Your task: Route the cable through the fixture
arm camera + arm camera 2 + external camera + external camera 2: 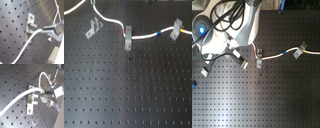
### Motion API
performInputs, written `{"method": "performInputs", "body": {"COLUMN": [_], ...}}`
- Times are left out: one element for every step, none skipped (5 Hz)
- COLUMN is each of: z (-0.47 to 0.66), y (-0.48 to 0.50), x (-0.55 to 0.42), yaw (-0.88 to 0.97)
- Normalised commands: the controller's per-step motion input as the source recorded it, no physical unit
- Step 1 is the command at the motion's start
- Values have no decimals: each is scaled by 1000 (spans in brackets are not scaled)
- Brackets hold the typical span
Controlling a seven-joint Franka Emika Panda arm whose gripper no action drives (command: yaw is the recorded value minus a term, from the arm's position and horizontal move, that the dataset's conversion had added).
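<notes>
The claw [45,96] pinches the cable [17,101] right at the fixture [32,101], apparently not yet seated between its prongs

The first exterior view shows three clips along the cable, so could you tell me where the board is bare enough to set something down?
In the first exterior view, the perforated board is bare everywhere below the narrow upright clip. The crowded strip runs along the top, where the cable passes the diagonal fixture, the upright clip and the arch-topped clip.
</notes>
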Motion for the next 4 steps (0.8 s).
{"method": "performInputs", "body": {"z": [128,270,135,-1], "y": [-109,10,134,286], "x": [642,182,-88,-58], "yaw": [269,71,0,31]}}
